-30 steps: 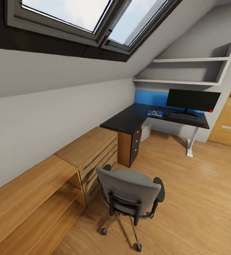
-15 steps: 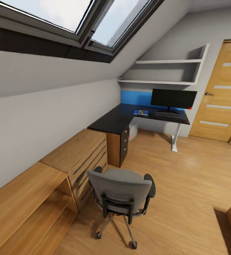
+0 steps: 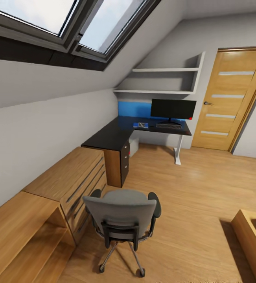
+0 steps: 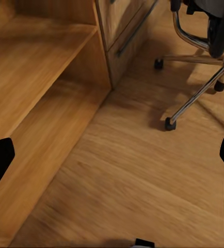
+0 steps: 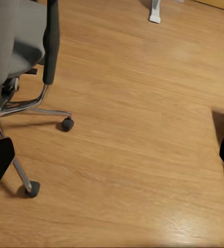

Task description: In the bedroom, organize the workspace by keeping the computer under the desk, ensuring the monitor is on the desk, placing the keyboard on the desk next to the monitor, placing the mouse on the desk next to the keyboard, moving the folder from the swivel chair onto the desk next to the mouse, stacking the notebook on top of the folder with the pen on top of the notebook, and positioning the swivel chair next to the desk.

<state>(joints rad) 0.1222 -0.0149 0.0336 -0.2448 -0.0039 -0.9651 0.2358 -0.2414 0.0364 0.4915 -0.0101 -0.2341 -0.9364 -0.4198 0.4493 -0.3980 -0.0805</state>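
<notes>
Swivel chair stands mid-floor w/ back toward camera, near the wooden chest of drawers, well apart from the black tabletop; open wood floor btwn chair and door. Monitor and keyboard sit on tabletop, computer under it. Left wrist view adds low shelf and castors; right wrist view adds the white desk leg. Left jaws and right jaws: spread wide, holding nothing. Vs 0.5 s ago, view has swung right; more door shows.

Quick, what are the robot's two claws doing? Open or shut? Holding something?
Left gripper: open, holding nothing; wooden floor shows between its fingertips.
Right gripper: open, holding nothing; bare floor between its fingertips.
</notes>
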